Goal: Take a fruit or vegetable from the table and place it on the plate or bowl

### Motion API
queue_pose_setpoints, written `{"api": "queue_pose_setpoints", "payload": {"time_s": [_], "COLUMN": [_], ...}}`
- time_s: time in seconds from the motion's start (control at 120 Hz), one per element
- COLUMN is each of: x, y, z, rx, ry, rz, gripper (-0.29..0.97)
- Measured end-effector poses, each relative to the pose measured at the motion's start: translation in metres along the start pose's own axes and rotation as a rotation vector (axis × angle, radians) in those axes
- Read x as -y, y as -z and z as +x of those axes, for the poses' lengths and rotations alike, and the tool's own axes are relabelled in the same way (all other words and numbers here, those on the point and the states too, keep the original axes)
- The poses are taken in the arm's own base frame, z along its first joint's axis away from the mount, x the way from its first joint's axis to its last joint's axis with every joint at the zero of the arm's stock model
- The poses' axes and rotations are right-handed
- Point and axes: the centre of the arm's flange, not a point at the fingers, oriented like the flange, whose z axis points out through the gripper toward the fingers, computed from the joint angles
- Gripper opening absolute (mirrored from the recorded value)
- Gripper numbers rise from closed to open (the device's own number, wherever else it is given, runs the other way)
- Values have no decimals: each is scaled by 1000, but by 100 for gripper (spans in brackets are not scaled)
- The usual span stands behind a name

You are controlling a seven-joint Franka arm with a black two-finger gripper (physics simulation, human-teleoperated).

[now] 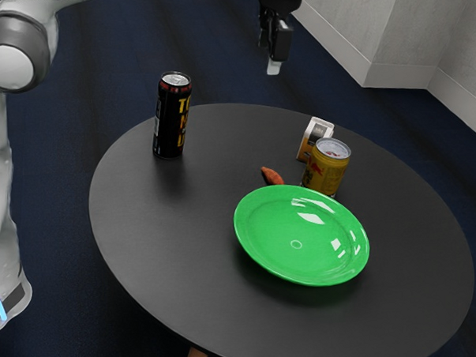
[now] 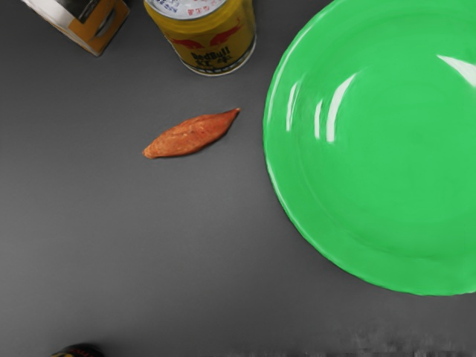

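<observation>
A small orange sweet potato (image 1: pixel 272 175) lies on the round black table (image 1: pixel 161 229), just behind the green plate (image 1: pixel 301 233) and beside a yellow can. In the wrist view the sweet potato (image 2: pixel 192 134) lies flat between the yellow can (image 2: pixel 204 33) and the plate (image 2: pixel 379 141), touching neither. My gripper (image 1: pixel 274 65) hangs high above the table's far edge, well above and behind the sweet potato, with its fingers close together and nothing between them.
A yellow Red Bull can (image 1: pixel 327 166) stands next to the plate's far rim. A white and orange carton (image 1: pixel 314 137) lies behind it. A tall black can (image 1: pixel 172 115) stands at the table's back left. A white wall base (image 1: pixel 390 37) runs at the upper right.
</observation>
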Motion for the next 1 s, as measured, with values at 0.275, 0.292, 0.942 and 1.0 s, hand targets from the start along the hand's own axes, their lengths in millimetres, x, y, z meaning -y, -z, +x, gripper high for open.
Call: {"api": "queue_pose_setpoints", "payload": {"time_s": [0.275, 0.292, 0.942, 1.0], "x": [-69, -64, 37, 55], "y": [-4, -5, -138, -163], "z": [2, 2, 55, 58], "rx": [36, 39, 173, 176], "ry": [-89, -75, 863, 959], "rz": [16, 18, 100, 81], "gripper": [68, 68, 68, 68]}}
